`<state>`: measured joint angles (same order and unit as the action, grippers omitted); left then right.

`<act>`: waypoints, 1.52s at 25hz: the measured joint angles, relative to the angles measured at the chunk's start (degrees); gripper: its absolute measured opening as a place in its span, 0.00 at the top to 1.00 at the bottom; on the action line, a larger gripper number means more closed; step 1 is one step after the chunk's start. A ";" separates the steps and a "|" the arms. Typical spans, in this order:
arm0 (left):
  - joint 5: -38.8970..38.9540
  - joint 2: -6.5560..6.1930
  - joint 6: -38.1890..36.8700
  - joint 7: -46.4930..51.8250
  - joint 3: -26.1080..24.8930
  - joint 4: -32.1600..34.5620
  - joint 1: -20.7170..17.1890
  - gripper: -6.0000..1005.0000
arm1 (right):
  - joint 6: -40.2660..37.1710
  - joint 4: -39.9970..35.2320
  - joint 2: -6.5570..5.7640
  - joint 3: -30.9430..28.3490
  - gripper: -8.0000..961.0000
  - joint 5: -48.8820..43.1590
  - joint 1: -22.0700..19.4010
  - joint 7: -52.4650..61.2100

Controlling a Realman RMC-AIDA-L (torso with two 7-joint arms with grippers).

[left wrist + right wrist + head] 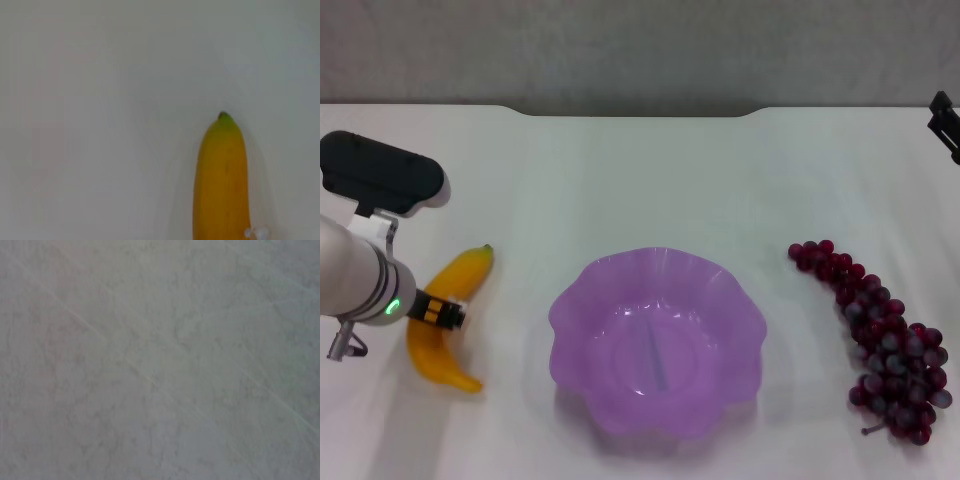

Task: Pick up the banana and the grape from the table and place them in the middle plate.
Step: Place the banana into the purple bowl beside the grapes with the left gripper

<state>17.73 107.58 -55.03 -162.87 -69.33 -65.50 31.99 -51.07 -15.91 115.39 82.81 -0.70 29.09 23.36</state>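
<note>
1. The left gripper (438,311) sits low at the middle of the banana (448,318), on the left of the tabletop (650,180); whether it clamps the fruit I cannot tell.
2. The middle plate (657,340) lies at centre, holding nothing.
3. The grape (880,335) lies right of it.
4. The right gripper (946,122) shows at the far right edge, its state unclear.

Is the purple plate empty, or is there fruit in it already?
Empty. The middle plate holds nothing; the banana is to its left, at the left tool, the grape to its right.
</note>
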 joint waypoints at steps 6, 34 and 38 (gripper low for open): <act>-5.57 1.88 3.21 0.01 -2.91 -2.77 -4.08 0.48 | -0.20 0.00 0.00 -0.04 0.09 0.00 -0.09 0.02; -6.11 -3.14 -8.19 -0.19 5.69 -44.27 -17.34 0.49 | -0.60 0.04 0.00 -0.26 0.09 0.05 -0.74 0.03; -5.84 -3.96 -8.13 -0.19 12.34 -42.97 -15.30 0.49 | -0.60 0.10 0.00 -0.28 0.09 0.08 -0.77 0.03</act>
<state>11.89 103.62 -63.16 -163.05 -56.99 -108.47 16.68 -51.67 -15.81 115.40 82.53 -0.62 28.31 23.38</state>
